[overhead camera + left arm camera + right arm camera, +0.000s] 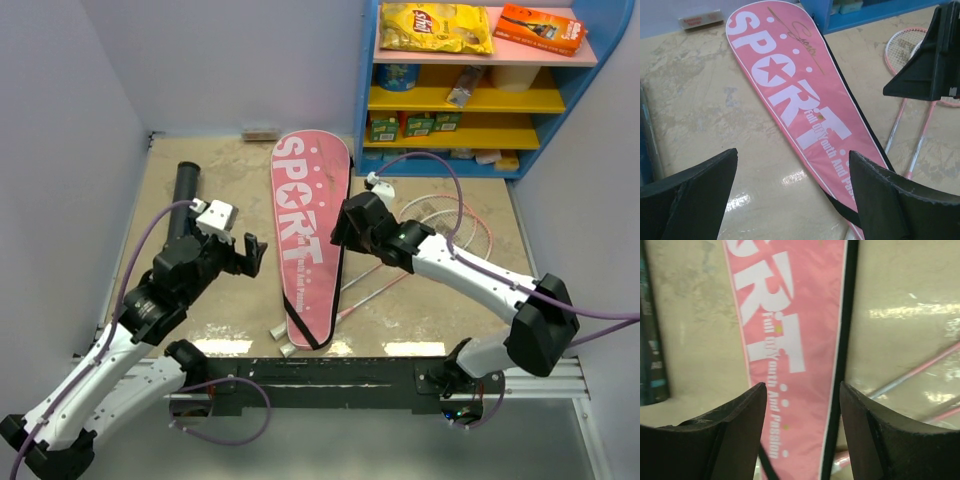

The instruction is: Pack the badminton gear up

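The pink bag (308,230) lettered SPORT lies flat in the middle of the table, narrow end toward me. Two pink-framed rackets (455,225) lie to its right, their shafts running under the bag's near end. The long black tube (184,195) lies at the left. My left gripper (248,255) is open and empty just left of the bag (790,75); it also shows in the left wrist view (792,152). My right gripper (340,225) is open and empty above the bag's right edge (790,315); it also shows in the right wrist view (802,385). No shuttlecocks show.
A blue shelf unit (470,90) stands at the back right with a yellow snack packet (435,27) and an orange box (540,27) on top. A small box (260,132) lies against the back wall. Walls close both sides.
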